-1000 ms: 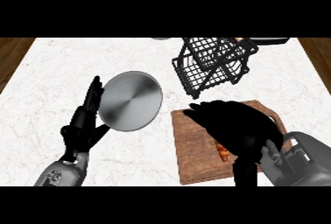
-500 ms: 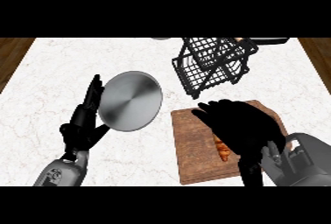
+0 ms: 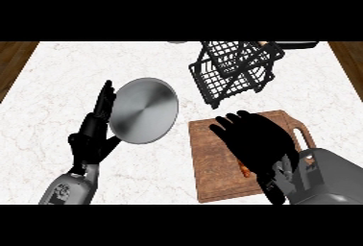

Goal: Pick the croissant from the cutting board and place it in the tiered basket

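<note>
Right hand (image 3: 255, 141) low over the wooden cutting board (image 3: 212, 168) in the lower right of the frame, palm down, fingers spread and a little bent toward the upper left. Under the palm, only a thin orange-brown sliver of the croissant (image 3: 244, 170), at the hand's lower left edge on the board; the rest hidden. Impossible to say whether thumb and fingers already touch the pastry. Step in hand, by the look of it: the reach and grasp, not yet the lift.

Tiered basket (image 3: 234, 69), black wire, tilted, in the upper right of the frame, just above the board's top edge, apart from it. Next move likely: fingers closing round the croissant, a lift straight off the board, then a short carry up the frame to the basket and a release over one of its tiers.

Left hand (image 3: 92, 137) at the left, fingers straight and pressed together, pointing up, holding up a round metal plate (image 3: 145, 110), tilted on edge, at centre left of the white marble counter (image 3: 64, 77).
</note>
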